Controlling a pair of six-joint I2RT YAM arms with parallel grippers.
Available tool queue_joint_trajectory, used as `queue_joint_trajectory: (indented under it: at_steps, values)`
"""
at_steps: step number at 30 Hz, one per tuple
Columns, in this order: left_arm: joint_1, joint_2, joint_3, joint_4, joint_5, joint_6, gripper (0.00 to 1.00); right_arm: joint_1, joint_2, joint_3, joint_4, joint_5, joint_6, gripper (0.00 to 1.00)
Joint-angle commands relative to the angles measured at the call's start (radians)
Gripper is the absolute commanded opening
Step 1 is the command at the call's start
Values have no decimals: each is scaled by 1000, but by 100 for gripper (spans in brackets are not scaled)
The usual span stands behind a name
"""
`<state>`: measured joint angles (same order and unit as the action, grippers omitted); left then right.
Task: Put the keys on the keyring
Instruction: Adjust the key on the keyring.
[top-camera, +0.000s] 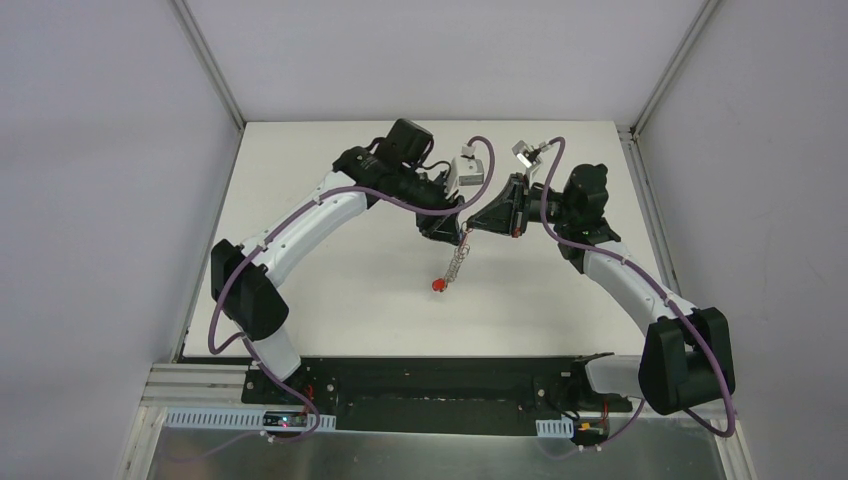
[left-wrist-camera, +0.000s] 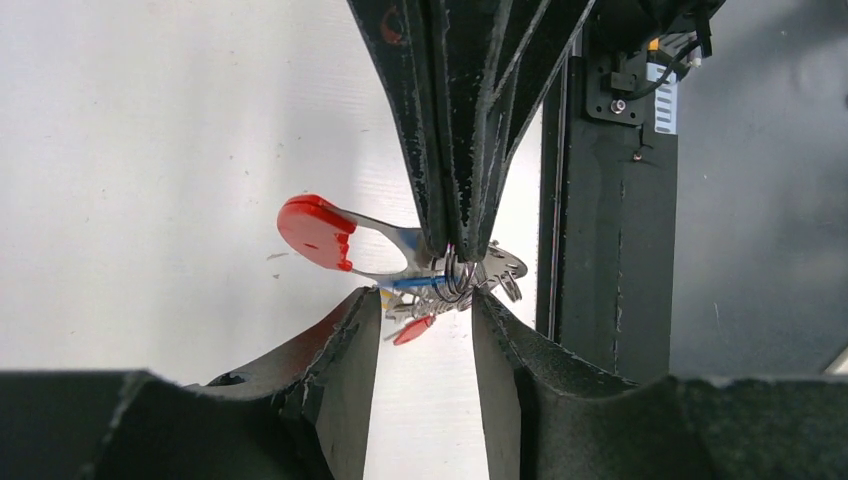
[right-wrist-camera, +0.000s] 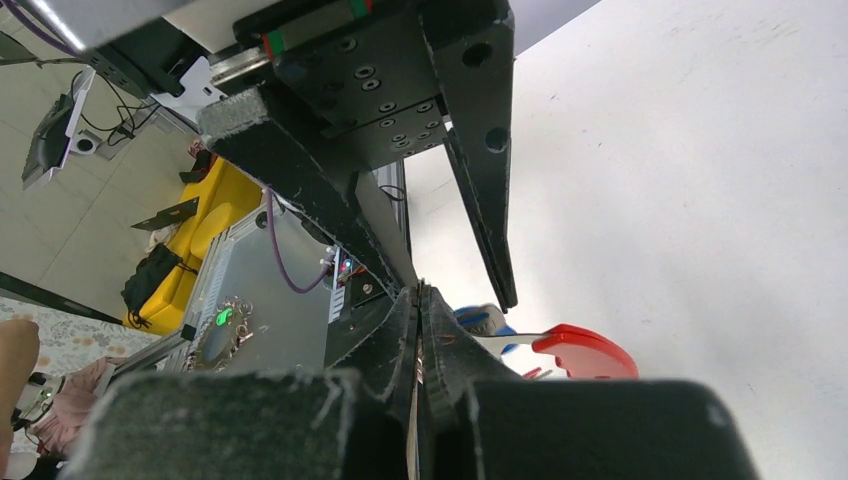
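The keyring (top-camera: 452, 265) hangs slanting above the white table, its red end (top-camera: 439, 285) lowest. My right gripper (top-camera: 471, 228) is shut on its grey upper end; in the right wrist view the pressed-together fingertips (right-wrist-camera: 420, 292) pinch a thin metal ring, with the red half (right-wrist-camera: 585, 352) beyond. In the left wrist view the keys (left-wrist-camera: 470, 280) bunch at that grip on small wire rings, with a blue tag (left-wrist-camera: 415, 283) and a red tag (left-wrist-camera: 413, 330) showing. My left gripper (left-wrist-camera: 427, 294) is open, its tips on either side of the bunch.
The black base rail (top-camera: 430, 385) runs along the table's near edge. White walls and aluminium posts (top-camera: 210, 65) enclose the table (top-camera: 330, 300). The two arms' wrists crowd together at the table's middle back.
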<state>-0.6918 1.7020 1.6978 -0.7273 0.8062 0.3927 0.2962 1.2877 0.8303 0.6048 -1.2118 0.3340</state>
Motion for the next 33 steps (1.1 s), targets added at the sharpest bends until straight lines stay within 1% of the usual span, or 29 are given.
queue_joint_trajectory:
  at_steps: [1, 18, 22, 26, 28, 32, 33]
  values:
    - [11, -30, 42, -9, 0, 22, 40, -8, -18, 20, 34, -11, -16, 0]
    - [15, -5, 50, 88, 120, -115, 37, -10, -15, 15, 33, -11, -20, 0]
    - [15, 7, 51, 113, 142, -155, 34, -12, -18, 11, 33, -10, -22, 0]
    - [18, 14, 50, 115, 149, -166, 26, -13, -18, 9, 34, -9, -23, 0]
    - [20, 18, 49, 117, 157, -167, 19, -15, -16, 10, 33, -9, -23, 0]
    - [24, 30, 61, 101, 172, -171, 0, -18, -16, 9, 33, -8, -23, 0]
    - [26, 35, 67, 94, 172, -170, 0, -19, -16, 8, 34, -8, -23, 0]
